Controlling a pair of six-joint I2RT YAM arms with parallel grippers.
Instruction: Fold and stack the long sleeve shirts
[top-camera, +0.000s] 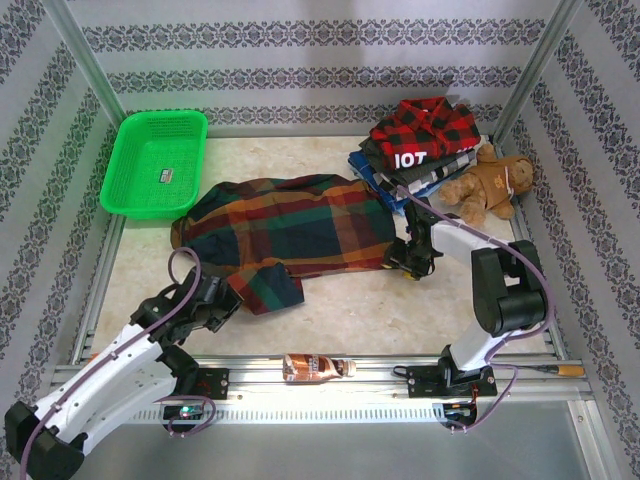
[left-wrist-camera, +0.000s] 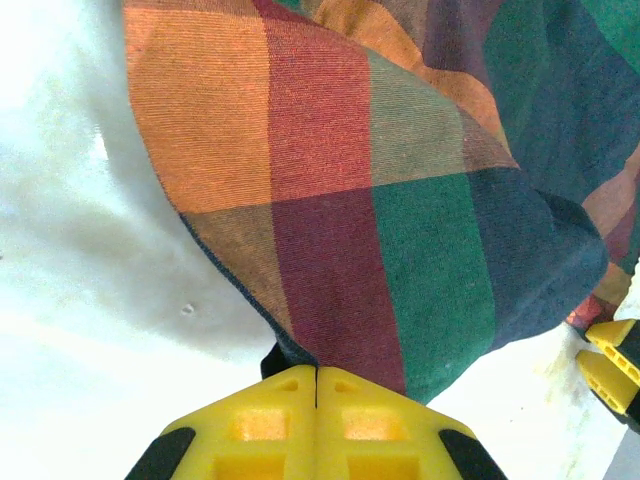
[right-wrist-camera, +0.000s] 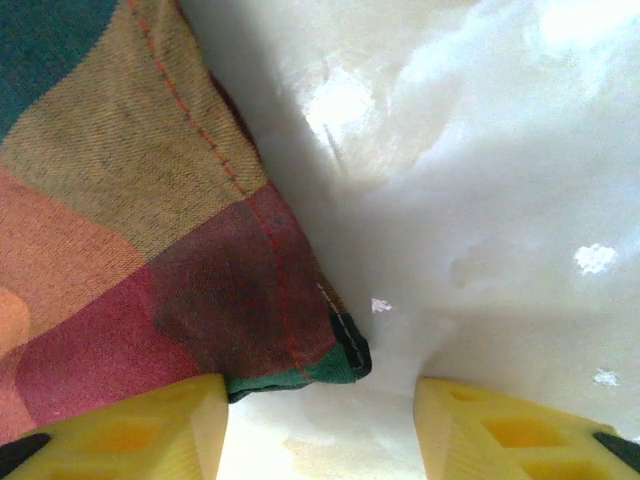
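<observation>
On the plaid shirt (top-camera: 290, 225), left tool (left-wrist-camera: 317, 390) pinches; right tool (right-wrist-camera: 320, 420) gapes.

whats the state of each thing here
plaid shirt: unfolded, spread out
left end effector: shut on plaid shirt's edge
right end effector: open around the shirt's corner
shirt stack: folded, piled
green basket: upright
bottle: lying on its side
teddy bear: lying beside the stack

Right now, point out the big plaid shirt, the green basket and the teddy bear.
Plaid shirt (top-camera: 290, 225): top view, on the middle of its spread body.
Green basket (top-camera: 117, 165): top view, on its left wall.
Teddy bear (top-camera: 487, 187): top view, on its body, beside the shirt pile.
</observation>
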